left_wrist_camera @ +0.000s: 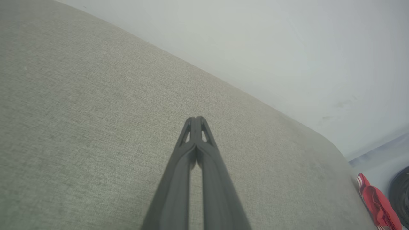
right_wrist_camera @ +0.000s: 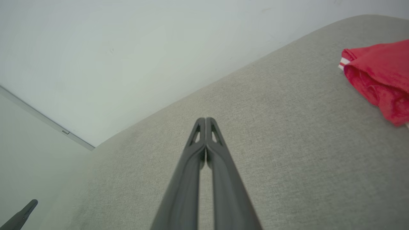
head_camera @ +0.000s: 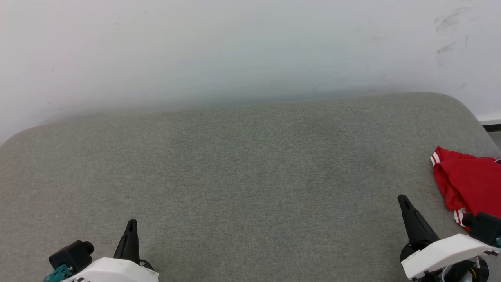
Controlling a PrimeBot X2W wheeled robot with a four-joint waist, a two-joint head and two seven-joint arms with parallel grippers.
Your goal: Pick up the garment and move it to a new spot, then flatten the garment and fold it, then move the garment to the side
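left claw (head_camera: 132,225) and right claw (head_camera: 403,201) both closed, empty, over grey tabletop (head_camera: 250,176); crumpled red garment (head_camera: 469,184) near right claw, not touching.

The left gripper (left_wrist_camera: 195,119), fingers pressed together, points to 12 o'clock over the grey fabric surface (left_wrist_camera: 80,111). The red garment (left_wrist_camera: 377,201) lies at 4 o'clock.

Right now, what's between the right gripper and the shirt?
Bare grey upholstery, nothing else, between right gripper and garment; clearest in the right wrist view.
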